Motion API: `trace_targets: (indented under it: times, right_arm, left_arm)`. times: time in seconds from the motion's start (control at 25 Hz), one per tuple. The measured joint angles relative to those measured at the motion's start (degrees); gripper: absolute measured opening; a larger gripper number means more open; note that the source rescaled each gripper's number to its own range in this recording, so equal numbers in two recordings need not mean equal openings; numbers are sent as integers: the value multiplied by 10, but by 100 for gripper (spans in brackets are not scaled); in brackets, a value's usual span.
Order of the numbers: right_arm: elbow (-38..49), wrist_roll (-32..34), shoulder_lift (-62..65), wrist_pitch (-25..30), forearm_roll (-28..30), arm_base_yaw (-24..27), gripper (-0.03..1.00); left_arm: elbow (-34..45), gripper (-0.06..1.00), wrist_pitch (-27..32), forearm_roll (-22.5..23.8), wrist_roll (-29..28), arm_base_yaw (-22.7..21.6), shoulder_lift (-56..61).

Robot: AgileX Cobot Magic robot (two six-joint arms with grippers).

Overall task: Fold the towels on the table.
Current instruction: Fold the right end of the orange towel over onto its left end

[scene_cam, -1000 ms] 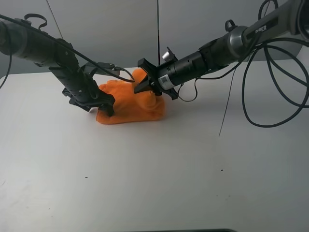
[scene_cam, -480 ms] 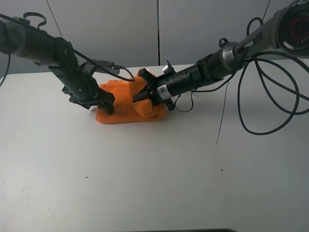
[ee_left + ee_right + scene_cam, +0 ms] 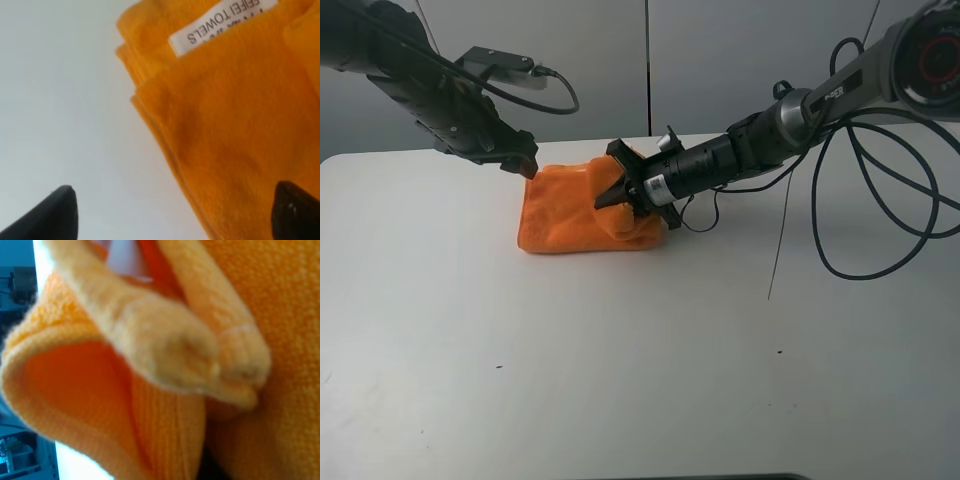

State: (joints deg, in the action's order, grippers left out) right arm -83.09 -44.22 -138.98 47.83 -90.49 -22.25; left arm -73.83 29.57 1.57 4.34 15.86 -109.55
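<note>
The orange towel (image 3: 570,215) lies in a bunched, partly folded lump at the back middle of the white table (image 3: 620,360). My left gripper (image 3: 520,162) hovers just above the towel's back left corner, open and empty. In the left wrist view its two dark fingertips (image 3: 57,212) stand wide apart over the towel's layered edge (image 3: 225,125) and white label (image 3: 220,22). My right gripper (image 3: 617,190) is down on the towel's right part, shut on a raised fold. That fold (image 3: 165,345) fills the right wrist view and hides the fingers.
Black cables (image 3: 840,210) hang from the right arm over the table's back right. A grey panelled wall (image 3: 720,60) stands just behind the table's back edge. A small dark speck (image 3: 780,351) lies on the tabletop.
My left gripper has risen up and back to the left. My right gripper lowered its fold onto the pile, then stayed still.
</note>
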Motion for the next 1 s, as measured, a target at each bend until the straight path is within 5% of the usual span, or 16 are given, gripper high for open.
trace_targets:
  times: [0.48, 0.84, 0.92, 1.0]
  right_arm:
    - [0, 0, 0, 0, -1, 0, 3]
    - [0, -38, 0, 28, 0, 0, 4]
    - [0, -49, 0, 46, 0, 0, 14]
    - [0, -64, 4, 64, 0, 0, 39]
  left_arm:
    - [2, 100, 77, -16, -28, -130, 31]
    - [70, 100, 93, -126, 16, -177, 31]
    - [72, 100, 94, -146, 19, -177, 37]
    - [73, 100, 97, -159, 30, -178, 51]
